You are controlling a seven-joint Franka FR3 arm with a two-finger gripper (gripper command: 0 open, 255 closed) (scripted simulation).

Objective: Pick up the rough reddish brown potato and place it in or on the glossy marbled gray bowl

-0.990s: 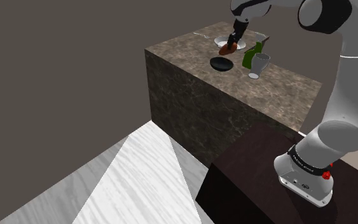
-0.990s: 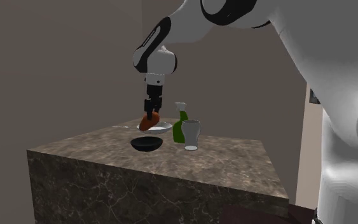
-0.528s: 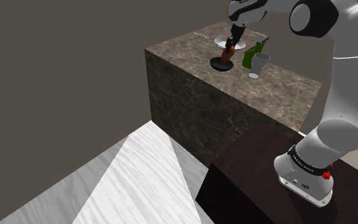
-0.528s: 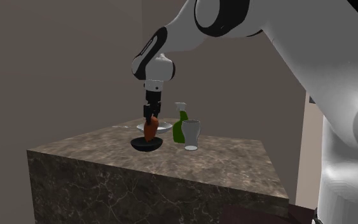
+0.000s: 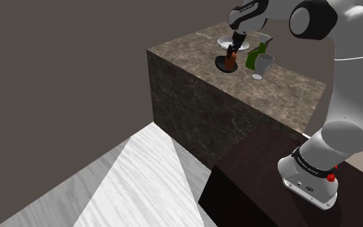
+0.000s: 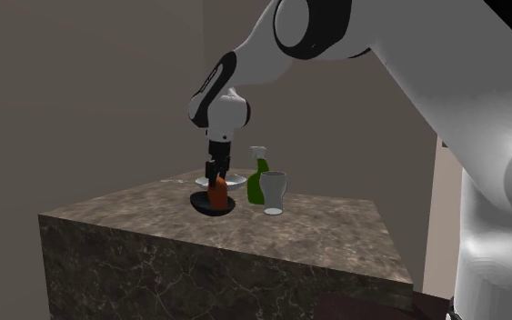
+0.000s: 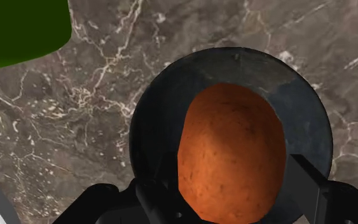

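Now the reddish-brown potato [image 7: 231, 153] stands on end inside the rim of the dark glossy bowl [image 7: 301, 124], pinched by the hand [image 6: 215, 175].

Both black fingers press on opposite flanks of the potato's upper part, with its lower end down in the bowl's hollow; whether it touches the bowl's floor cannot be told. It looks like a firm, stiff thing with some weight, and its rough, speckled skin should give the fingers good friction, so a moderate squeeze across the narrow width seems enough. Its rounded ends suggest it will tip onto its side and roll a little within the bowl once let go. The bowl looks smooth and light on the marbled worktop [image 6: 336, 227], so a sideways nudge could slide it toward the green spray bottle [image 6: 257, 180] just beside the bowl.
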